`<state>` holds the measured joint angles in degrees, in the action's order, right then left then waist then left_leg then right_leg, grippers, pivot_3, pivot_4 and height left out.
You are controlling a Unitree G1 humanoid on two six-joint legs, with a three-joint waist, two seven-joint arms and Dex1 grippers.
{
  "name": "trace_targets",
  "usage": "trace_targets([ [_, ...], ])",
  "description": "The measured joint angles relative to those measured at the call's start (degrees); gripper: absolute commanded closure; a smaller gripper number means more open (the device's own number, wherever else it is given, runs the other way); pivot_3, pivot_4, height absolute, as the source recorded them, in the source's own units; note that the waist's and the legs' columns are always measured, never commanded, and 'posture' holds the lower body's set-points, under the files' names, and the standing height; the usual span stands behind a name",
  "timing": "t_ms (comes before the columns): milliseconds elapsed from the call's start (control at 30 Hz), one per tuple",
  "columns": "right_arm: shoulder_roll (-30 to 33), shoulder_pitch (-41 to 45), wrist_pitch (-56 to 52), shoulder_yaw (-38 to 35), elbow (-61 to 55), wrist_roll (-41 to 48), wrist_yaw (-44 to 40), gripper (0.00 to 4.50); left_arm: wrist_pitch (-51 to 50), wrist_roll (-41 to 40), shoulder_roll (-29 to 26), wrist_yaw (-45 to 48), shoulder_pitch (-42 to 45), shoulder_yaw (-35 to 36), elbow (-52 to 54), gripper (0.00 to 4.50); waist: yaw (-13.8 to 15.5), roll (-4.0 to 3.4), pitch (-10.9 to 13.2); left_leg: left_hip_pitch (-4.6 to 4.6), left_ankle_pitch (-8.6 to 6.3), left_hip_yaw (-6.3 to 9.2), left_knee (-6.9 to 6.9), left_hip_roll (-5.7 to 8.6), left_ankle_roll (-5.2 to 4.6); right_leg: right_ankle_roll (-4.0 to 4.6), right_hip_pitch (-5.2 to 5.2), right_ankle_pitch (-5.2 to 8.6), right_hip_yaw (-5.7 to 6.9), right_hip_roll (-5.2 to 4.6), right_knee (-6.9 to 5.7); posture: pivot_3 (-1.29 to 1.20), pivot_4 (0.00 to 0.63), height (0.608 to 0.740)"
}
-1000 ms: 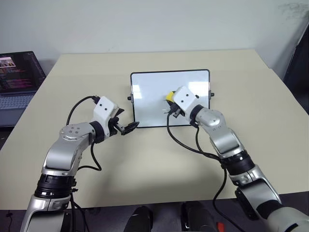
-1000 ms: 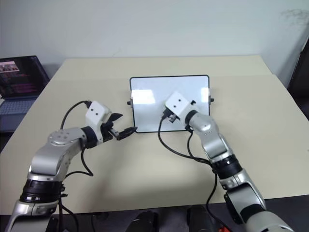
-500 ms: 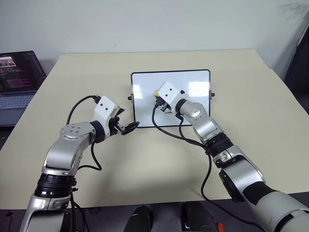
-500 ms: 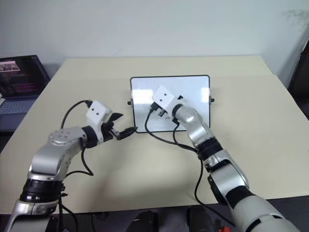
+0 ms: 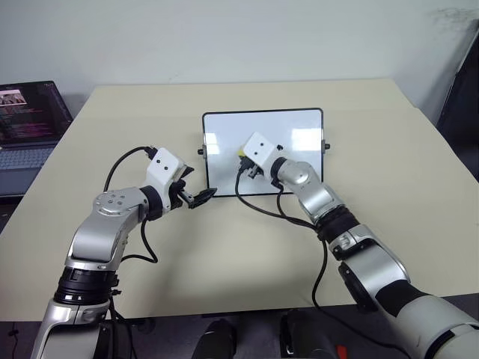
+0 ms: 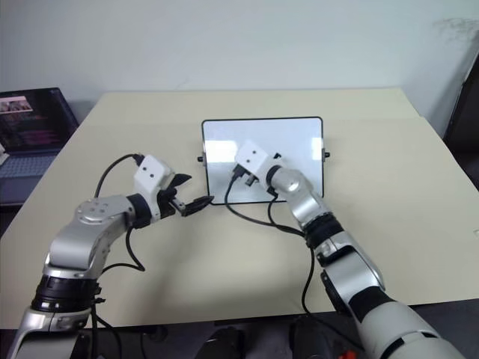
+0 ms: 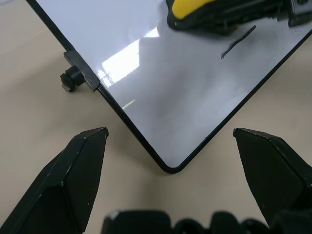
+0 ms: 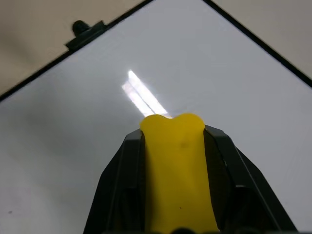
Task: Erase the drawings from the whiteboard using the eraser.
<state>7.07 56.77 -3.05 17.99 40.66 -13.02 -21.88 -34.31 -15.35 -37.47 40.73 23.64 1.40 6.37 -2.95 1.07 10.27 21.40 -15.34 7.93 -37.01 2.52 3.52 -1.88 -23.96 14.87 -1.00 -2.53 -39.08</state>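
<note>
We see bare table (image 5: 247,247) around whiteboard (image 5: 299,127); right gripper (image 5: 244,158) with eraser (image 8: 178,170) over board centre; laptop (image 5: 30,120) well apart left.

The right arm reaches forward and across toward the left, its right gripper (image 8: 178,146) clamped tight (both black fingers pressed inward). The left arm is bent, its left gripper (image 7: 170,165) spread wide.

The two head views look forward and down over the table (image 5: 224,254), while the left wrist view sits beside and the right one close above the whiteboard (image 7: 161,97) (shared by all four).
</note>
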Motion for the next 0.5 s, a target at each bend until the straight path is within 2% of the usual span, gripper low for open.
trace_targets([
  [167,3.83,-3.45,-1.96,0.32,-5.23,-0.96,-3.52,3.23,0.02,0.11,0.02,0.15,0.23,-0.02,-0.21,0.00,0.00,0.00,0.00,-0.58,-0.02,-0.07,0.08,-0.06,-0.02,-0.02,0.57,0.00,-0.05,0.07,0.10,0.00,0.150,0.740],
  [333,5.65,-5.63,-3.99,0.44,-8.30,-1.84,-4.53,3.23,0.12,0.21,0.07,0.36,0.38,-0.14,-0.26,0.00,0.05,0.02,-0.01,-0.68,-0.01,-0.03,0.00,-0.14,-0.01,-0.02,0.71,0.00,-0.07,0.24,0.10,0.00,0.150,0.740],
  [500,5.04,-6.98,-6.32,1.84,-10.57,-2.57,-6.11,3.23,0.95,0.32,0.51,0.66,0.84,-1.14,-0.76,0.00,-0.23,0.03,-0.02,-0.78,0.00,-0.09,0.01,-0.20,0.00,0.08,0.74,-0.05,-0.11,0.38,0.09,0.00,0.150,0.740],
])
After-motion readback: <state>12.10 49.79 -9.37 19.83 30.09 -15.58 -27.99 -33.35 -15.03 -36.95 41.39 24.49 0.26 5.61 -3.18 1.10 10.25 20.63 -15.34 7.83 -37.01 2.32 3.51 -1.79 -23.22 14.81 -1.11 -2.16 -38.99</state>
